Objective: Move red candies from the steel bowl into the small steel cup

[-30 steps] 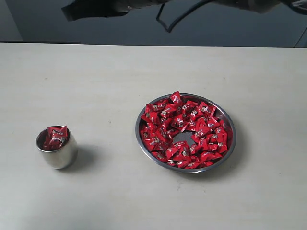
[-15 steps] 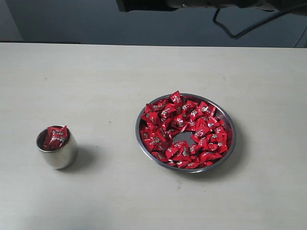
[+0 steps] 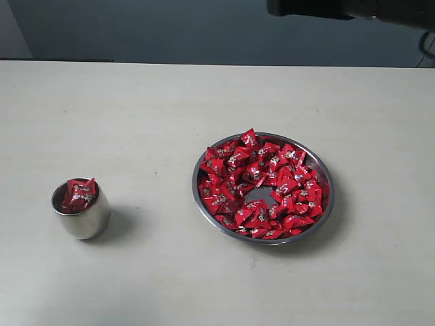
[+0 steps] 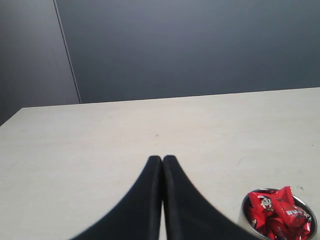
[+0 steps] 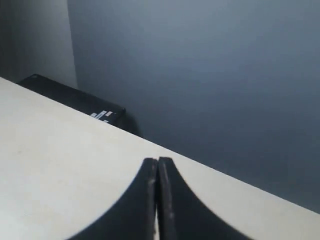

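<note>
Filling looks done: small rounded polished-steel cup (image 3: 81,212), lower left of the exterior frame, holds a few shiny red foil-wrapped candies (image 3: 79,192) heaped to its rim. Wide shallow shiny steel bowl (image 3: 331,197), centre right and well apart from the cup, carries a big pile of the same candies, bare steel patch at its middle. None of the job looks left. Left jaws pressed together, empty, over the pale worktop (image 3: 136,115) near the cup. Right jaws pressed together too, holding nothing, bowl not in that wrist view; dark arm (image 3: 353,8) at upper right edge.
</note>
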Controlling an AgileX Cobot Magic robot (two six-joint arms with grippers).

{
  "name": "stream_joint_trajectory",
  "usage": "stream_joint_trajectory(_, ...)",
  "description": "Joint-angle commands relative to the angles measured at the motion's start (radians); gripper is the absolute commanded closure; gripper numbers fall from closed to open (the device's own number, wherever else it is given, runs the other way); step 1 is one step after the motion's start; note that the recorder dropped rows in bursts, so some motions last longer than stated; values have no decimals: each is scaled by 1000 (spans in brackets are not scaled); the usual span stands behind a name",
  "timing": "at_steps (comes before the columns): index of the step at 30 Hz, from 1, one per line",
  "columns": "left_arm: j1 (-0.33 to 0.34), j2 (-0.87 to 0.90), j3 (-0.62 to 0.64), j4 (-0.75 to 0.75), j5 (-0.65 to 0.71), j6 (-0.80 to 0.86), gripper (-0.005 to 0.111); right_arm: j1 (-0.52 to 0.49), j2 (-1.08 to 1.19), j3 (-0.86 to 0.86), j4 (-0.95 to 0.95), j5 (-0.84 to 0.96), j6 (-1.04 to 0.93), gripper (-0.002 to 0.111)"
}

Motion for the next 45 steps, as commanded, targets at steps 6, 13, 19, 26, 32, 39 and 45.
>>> stream_joint_trajectory(6, -1, -4, 4, 1, -5, -1, 106, -116, -218, 166, -4, -17, -7, 109)
stream_joint_trajectory(13, 1, -4, 4, 1, -4, -1, 106, -184, -397, 275, 4, -45, -7, 109)
stream_joint_trajectory(19, 1, -4, 4, 1, -4, -1, 106, -308, -443, 293, 4, -4, -7, 109)
stream_joint_trajectory(26, 1, -4, 4, 1, -4, -1, 106, -367, -494, 367, 4, 10, -3, 109)
stream_joint_trajectory(32, 1, -4, 4, 1, -4, -1, 106, -367, -565, 449, 6, -23, 1, 109)
stream_joint_trajectory(39, 1, -4, 4, 1, -4, -1, 106, -367, -643, 455, 66, 87, 16, 109)
stream_joint_trajectory(45, 1, -4, 4, 1, -8, -1, 106, -367, -775, 456, 79, 228, 15, 109)
